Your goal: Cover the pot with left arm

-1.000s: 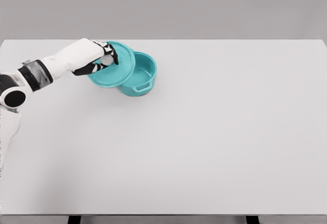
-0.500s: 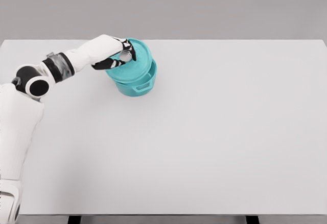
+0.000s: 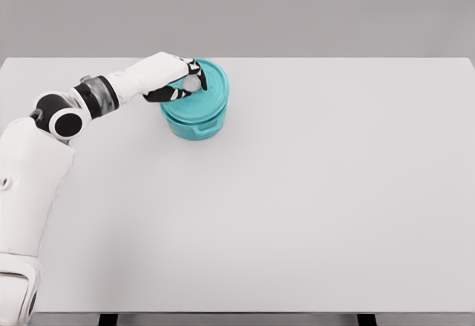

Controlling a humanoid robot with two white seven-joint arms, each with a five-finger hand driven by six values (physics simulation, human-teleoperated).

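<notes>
Head view. Pot (image 3: 194, 124): round, teal, smooth matte finish, low straight wall, one small loop handle showing on its front side. It stands on the far left part of the table, near the back edge.

Lid (image 3: 197, 96): round, teal, same finish as the pot, shallow disc with a pale grey knob (image 3: 192, 83) at its centre. It lies over the mouth of the pot, tilted slightly, with its far right rim raised; whether it is fully seated cannot be told.

Left hand (image 3: 178, 78): white shell with black fingers, reaching in from the left above the lid. The fingers are curled around the knob and pinch it from above.

Left arm (image 3: 89, 99): white, smooth casing with a grey and black wrist band and a round black joint at the elbow. It rises from the lower left corner, bends at the elbow, and stretches nearly level toward the pot.

Table (image 3: 297, 207): broad, flat, pale grey-white top, rectangular, plain and unmarked, filling most of the picture. Dark legs show at its near edge.

Background: plain grey wall behind the table.
</notes>
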